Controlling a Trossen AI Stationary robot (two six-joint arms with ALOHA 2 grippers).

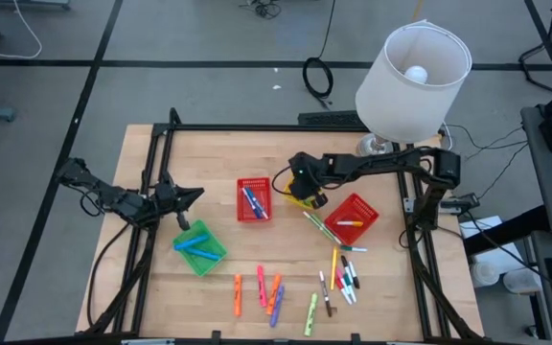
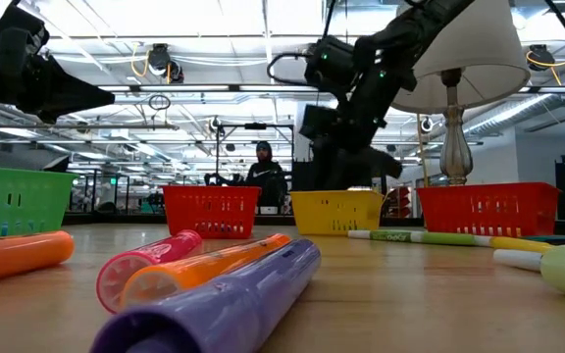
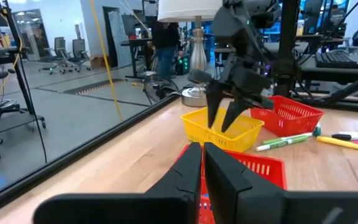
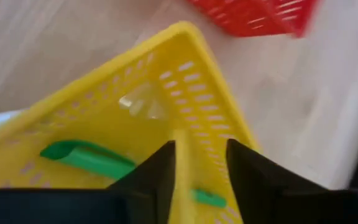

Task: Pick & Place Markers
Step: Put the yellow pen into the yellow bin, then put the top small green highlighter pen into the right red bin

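Placing step, release stage: the right gripper (image 1: pixel 307 195) hangs over the yellow basket (image 3: pixel 221 129) at the centre of the high view, jaws parted and empty; a green marker (image 4: pixel 89 157) lies inside the basket beneath them. The left gripper (image 1: pixel 186 196) waits at centre left, jaws clenched on nothing visible. Most markers (image 1: pixel 272 295) lie loose along the lower table (image 1: pixel 401 287); the likely next move is to lift clear and fetch another.

No text, label, brand, number or sign is legible; faint print on a green marker (image 2: pixel 400 235) cannot be read.
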